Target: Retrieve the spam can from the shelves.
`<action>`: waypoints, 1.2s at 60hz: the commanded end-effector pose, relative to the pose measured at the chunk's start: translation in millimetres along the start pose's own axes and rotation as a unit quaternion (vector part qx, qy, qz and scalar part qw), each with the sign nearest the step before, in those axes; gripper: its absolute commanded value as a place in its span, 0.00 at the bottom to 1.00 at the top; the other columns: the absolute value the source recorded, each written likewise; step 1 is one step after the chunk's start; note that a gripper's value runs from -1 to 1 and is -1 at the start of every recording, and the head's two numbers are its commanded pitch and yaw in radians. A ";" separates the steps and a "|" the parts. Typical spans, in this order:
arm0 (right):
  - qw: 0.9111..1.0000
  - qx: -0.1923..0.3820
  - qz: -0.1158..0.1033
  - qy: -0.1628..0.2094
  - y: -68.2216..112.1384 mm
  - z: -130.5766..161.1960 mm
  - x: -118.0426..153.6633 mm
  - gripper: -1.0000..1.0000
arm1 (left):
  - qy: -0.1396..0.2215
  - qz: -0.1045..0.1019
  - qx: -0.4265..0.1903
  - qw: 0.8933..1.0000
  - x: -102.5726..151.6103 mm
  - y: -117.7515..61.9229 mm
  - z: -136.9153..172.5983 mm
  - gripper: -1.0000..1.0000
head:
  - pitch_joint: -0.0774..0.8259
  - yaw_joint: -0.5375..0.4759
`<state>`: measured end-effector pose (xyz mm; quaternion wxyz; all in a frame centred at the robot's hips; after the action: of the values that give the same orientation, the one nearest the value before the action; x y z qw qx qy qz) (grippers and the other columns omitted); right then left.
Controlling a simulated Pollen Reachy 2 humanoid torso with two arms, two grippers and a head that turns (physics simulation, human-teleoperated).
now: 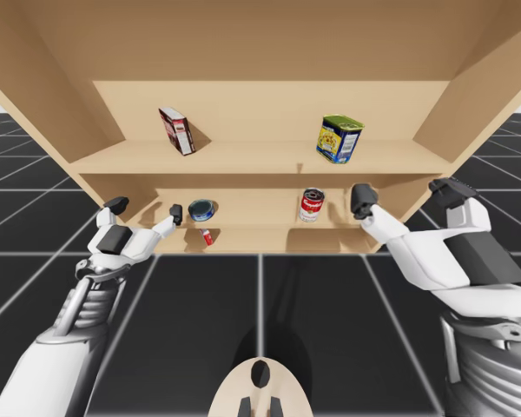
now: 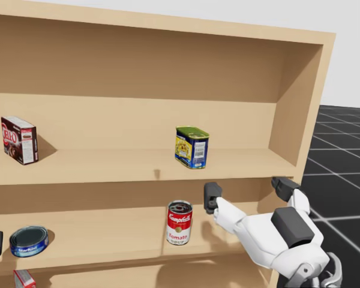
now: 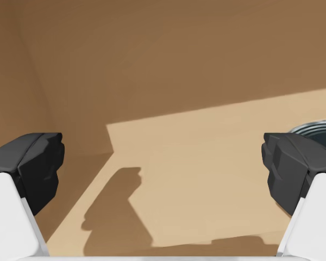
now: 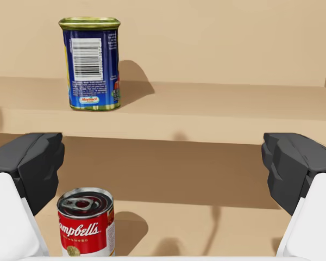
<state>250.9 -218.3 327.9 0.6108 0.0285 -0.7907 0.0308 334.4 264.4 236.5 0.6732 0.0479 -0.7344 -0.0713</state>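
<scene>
Right gripper (image 4: 163,163) gapes wide and empty — the blue rectangular spam can (image 2: 192,147) stands centre-frame in the head view, on the upper shelf (image 2: 108,165), above the red soup can (image 2: 179,223). Better to lift first, then reach in level.

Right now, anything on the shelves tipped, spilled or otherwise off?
Nothing stands out. The blue rectangular can and dark red box stand upright on the upper shelf; the red-and-white round can and flat blue tin sit level below. Nothing spilled.

Bright warm light; crisp dark shadow beside blue oblong can (image 4: 91,62); everything sharp.
</scene>
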 end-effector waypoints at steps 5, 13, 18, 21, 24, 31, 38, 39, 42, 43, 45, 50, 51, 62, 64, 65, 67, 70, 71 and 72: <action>0.999 0.037 -0.008 0.011 24.0 -22.4 32.3 0.00 | 0.003 0.003 0.002 1.000 0.8 1.5 0.6 0.00 | 0.27 0.31; 0.998 0.046 -0.016 0.033 29.3 -47.3 31.0 0.00 | 0.005 0.004 0.002 1.000 1.4 1.8 1.5 0.00 | 0.27 0.31; 0.997 0.049 -0.027 0.046 31.6 -61.7 28.8 0.00 | 0.005 0.004 0.002 1.000 1.7 1.5 2.0 0.00 | 0.27 0.31; 0.997 0.049 -0.029 0.053 33.6 -71.6 26.5 0.00 | 0.005 0.004 0.003 1.000 1.8 1.4 2.1 0.00 | 0.27 0.31; 0.997 0.049 -0.030 0.060 35.4 -81.5 23.0 0.00 | 0.005 0.004 0.003 1.000 1.8 1.4 2.1 0.00 | 0.27 0.31; 0.996 0.041 -0.031 0.074 36.3 -102.2 13.7 0.00 | 0.006 0.004 0.001 1.000 1.6 0.6 1.4 0.00 | 0.27 0.32; 0.995 0.040 -0.036 0.088 38.1 -122.0 7.8 0.00 | 0.006 0.005 0.001 1.000 1.7 0.5 1.5 0.00 | 0.28 0.32; 0.994 0.041 -0.037 0.090 38.3 -123.7 7.4 0.00 | 0.006 0.005 0.001 1.000 1.7 0.5 1.5 0.00 | 0.28 0.32; 0.994 0.038 -0.034 0.095 39.0 -131.5 5.3 0.00 | 0.006 0.004 0.001 1.000 1.7 0.5 1.5 0.00 | 0.28 0.32; 0.994 0.039 -0.034 0.096 39.1 -133.0 4.9 0.00 | 0.006 0.004 0.001 1.000 1.7 0.5 1.5 0.00 | 0.28 0.32; 0.993 0.041 -0.035 0.101 39.5 -137.7 3.7 0.00 | 0.006 0.004 0.001 1.000 1.6 0.5 1.5 0.00 | 0.28 0.32; 0.994 0.040 -0.028 0.102 40.2 -142.9 1.5 0.00 | 0.006 0.004 0.001 1.000 1.2 0.2 1.2 0.00 | 0.28 0.33; 0.994 0.041 -0.021 0.100 40.5 -144.7 0.4 0.00 | 0.006 0.004 0.001 1.000 1.2 0.3 1.2 0.00 | 0.28 0.33; 0.996 0.027 -0.011 0.088 41.3 -143.2 -2.6 1.00 | 0.006 0.004 0.001 1.000 1.2 0.0 1.3 0.00 | 0.29 0.33; 0.996 0.024 -0.009 0.085 40.7 -141.8 -1.5 1.00 | 0.006 0.004 0.001 1.000 1.2 0.0 1.3 0.00 | 0.29 0.33; 0.996 0.025 -0.009 0.085 40.6 -141.5 -1.3 1.00 | 0.006 0.004 0.001 1.000 1.2 0.0 1.3 0.00 | 0.29 0.33; 0.996 0.026 -0.008 0.084 40.4 -140.7 -0.6 1.00 | 0.006 0.004 0.001 1.000 1.2 0.0 1.3 0.00 | 0.29 0.33; 0.996 0.024 -0.007 0.080 39.7 -138.8 2.2 1.00 | 0.006 0.004 0.001 1.000 1.2 0.0 1.3 0.00 | 0.29 0.33; 0.997 0.024 -0.005 0.078 39.8 -138.3 2.9 1.00 | 0.006 0.004 0.001 1.000 1.2 0.0 1.3 0.00 | 0.29 0.33; 0.997 0.024 -0.004 0.074 39.7 -137.3 4.9 1.00 | 0.006 0.004 0.001 1.000 1.2 0.0 1.3 0.00 | 0.29 0.33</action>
<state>381.0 -164.8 365.2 0.6631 0.0570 -0.7446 0.0517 333.0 264.3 237.6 0.6778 0.0466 -0.7307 -0.0676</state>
